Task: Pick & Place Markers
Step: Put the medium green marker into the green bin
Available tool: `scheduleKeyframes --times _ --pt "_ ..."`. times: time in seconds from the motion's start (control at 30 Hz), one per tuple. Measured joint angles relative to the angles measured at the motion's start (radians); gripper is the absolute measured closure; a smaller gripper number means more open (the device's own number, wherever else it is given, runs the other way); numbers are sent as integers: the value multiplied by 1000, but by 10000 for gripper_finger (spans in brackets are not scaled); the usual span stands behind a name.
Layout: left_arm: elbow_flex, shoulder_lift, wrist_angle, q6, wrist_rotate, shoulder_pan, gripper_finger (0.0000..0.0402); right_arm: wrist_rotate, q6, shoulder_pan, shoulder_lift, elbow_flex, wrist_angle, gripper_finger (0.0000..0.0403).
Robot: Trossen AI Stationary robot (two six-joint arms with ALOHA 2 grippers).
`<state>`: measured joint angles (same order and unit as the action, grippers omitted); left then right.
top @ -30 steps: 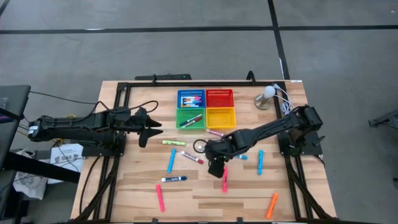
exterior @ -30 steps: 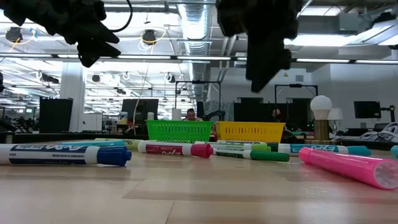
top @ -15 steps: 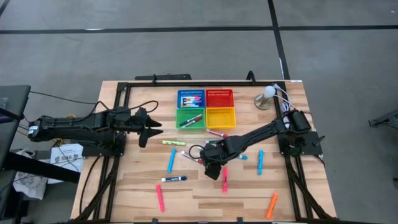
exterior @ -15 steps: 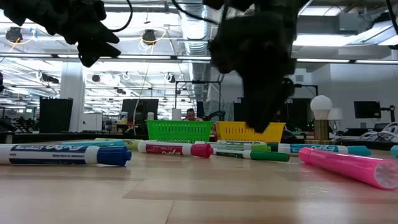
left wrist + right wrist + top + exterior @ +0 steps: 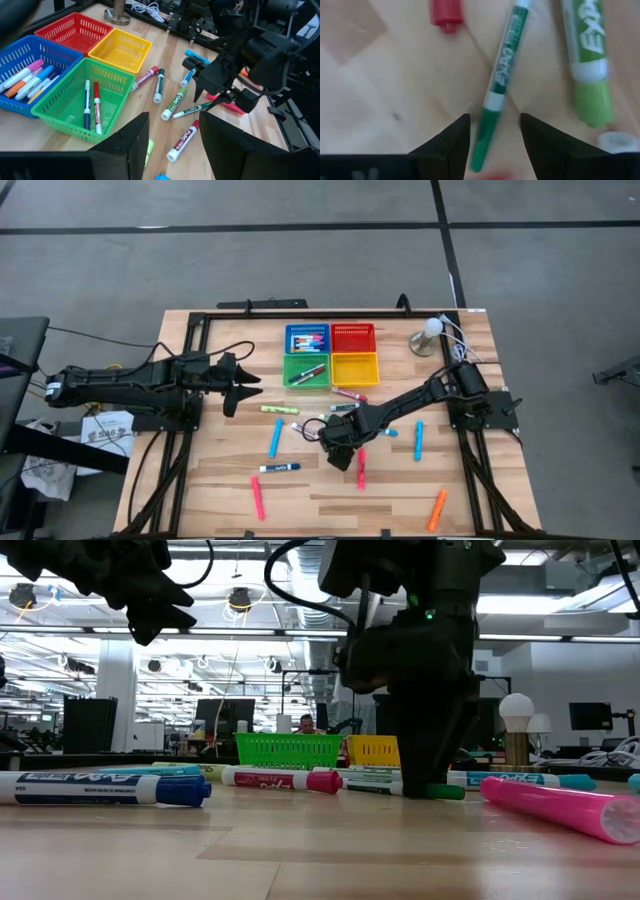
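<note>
Hovering low, the right gripper (image 5: 492,145) straddles a thin green-capped white "EXPO" marker (image 5: 500,85) with parted fingers, its length running between them.

- High view: straight down over the whole table (image 5: 230,480).
- Low view: at tabletop height, level, facing the room.
- Left wrist view: well back, over the baskets (image 5: 75,95).
- Right wrist view: close above a thin green marker (image 5: 501,80) between its fingers (image 5: 447,140); the left wrist view shares it.

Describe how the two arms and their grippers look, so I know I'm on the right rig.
Both arms are black and jointed. The left arm trails black cables; the right arm shows a small green light. Each gripper, left gripper and right gripper, has two flat, wedge-shaped black fingers.
</note>
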<state>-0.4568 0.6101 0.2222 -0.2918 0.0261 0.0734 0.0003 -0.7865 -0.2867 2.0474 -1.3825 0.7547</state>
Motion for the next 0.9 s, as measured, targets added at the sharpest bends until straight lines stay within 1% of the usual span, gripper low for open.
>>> scheduleKeyframes --times 0.13,0.23,0.57,0.73,0.8,0.9 --pt "0 1 -7 0 0 0 230 10 -12 -1 29 -5 2 238" --pt "0 2 -7 0 0 0 230 17 -33 -2 41 -5 8 251" --pt "0 2 -7 0 0 0 230 39 -55 -2 25 -1 18 340" --pt "0 2 -6 0 0 0 230 40 -54 0 1 2 20 373" --pt "0 2 -7 0 0 0 230 41 -55 1 -12 4 16 381" --pt "0 2 -7 0 0 0 230 45 -68 1 -48 4 15 377"
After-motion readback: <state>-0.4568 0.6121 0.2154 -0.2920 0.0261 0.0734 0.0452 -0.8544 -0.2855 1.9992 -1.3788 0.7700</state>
